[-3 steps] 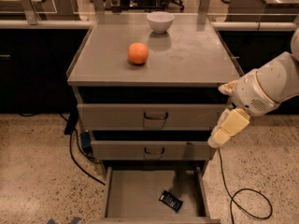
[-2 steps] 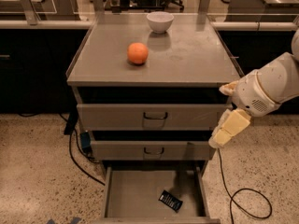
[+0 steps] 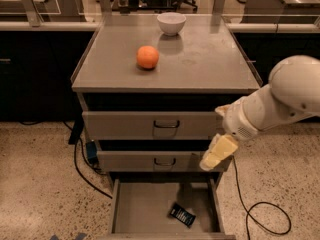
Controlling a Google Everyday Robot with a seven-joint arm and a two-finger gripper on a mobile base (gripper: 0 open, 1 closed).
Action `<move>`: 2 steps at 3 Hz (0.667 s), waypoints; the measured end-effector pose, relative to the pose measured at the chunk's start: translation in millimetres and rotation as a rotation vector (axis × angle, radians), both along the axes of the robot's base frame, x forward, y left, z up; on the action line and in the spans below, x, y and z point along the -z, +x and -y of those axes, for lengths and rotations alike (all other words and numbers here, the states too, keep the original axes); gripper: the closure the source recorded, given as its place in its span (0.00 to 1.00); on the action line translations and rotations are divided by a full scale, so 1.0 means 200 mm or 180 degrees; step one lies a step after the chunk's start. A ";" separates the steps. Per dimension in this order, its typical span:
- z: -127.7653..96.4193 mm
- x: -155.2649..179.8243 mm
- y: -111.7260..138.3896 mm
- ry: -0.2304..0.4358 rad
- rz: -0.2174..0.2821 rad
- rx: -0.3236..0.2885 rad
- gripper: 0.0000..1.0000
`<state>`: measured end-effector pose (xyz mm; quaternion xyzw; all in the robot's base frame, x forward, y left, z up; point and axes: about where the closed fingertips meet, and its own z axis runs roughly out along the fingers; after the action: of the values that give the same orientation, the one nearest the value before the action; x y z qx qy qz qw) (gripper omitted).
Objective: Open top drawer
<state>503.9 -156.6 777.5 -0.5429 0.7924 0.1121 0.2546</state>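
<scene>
The top drawer (image 3: 125, 125) is the widest gray front, just under the cabinet top, with a small dark wire handle (image 3: 166, 126) at its centre. A dark gap shows above its front. My gripper (image 3: 216, 155), pale yellow at the end of the white arm (image 3: 280, 101), hangs at the cabinet's right front. It is below and to the right of the top drawer's handle, in front of the right end of the middle drawer (image 3: 130, 161). It holds nothing that I can see.
An orange (image 3: 148, 57) and a white bowl (image 3: 171, 23) sit on the cabinet top (image 3: 210, 64). The bottom drawer (image 3: 150, 209) is pulled out, with a dark packet (image 3: 182, 215) inside. Black cables (image 3: 260, 219) lie on the speckled floor on both sides.
My gripper has moved left and down, from beside the top drawer's right end to in front of the middle drawer's right end. The drawers have not moved.
</scene>
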 end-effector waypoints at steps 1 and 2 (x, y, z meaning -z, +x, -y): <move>0.00 -0.03 0.09 0.0033 0.0210 0.0106 0.00; 0.00 -0.03 0.09 0.0032 0.0211 0.0106 0.00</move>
<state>521.4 -156.7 782.7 -0.5318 0.7919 0.0938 0.2852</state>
